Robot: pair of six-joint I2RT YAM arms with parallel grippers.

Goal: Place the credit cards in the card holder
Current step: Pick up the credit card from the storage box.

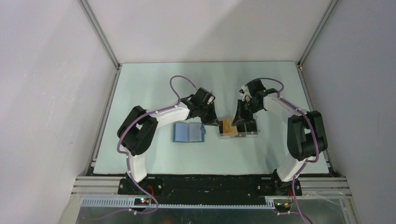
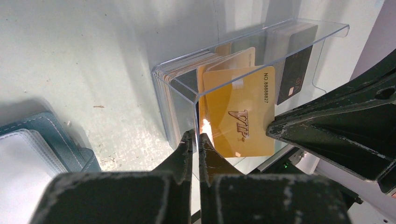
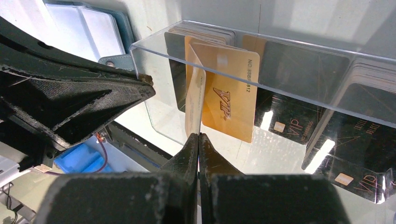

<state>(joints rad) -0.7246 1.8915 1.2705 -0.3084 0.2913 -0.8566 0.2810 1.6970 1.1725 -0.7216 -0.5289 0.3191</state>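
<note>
At 3 o'clock from the holder (image 1: 188,132), left gripper (image 2: 196,139) pinched the tray (image 2: 322,60) wall, likely steadying it; right gripper (image 3: 198,139) clamped a card (image 3: 194,102).

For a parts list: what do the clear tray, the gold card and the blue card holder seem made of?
The clear tray looks like rigid acrylic-type plastic: glossy, see-through, sharp bent corners. The gold card seems thin plastic with a satin metallic face. The card holder looks like matte blue leather or imitation, with stitched edges.
</note>
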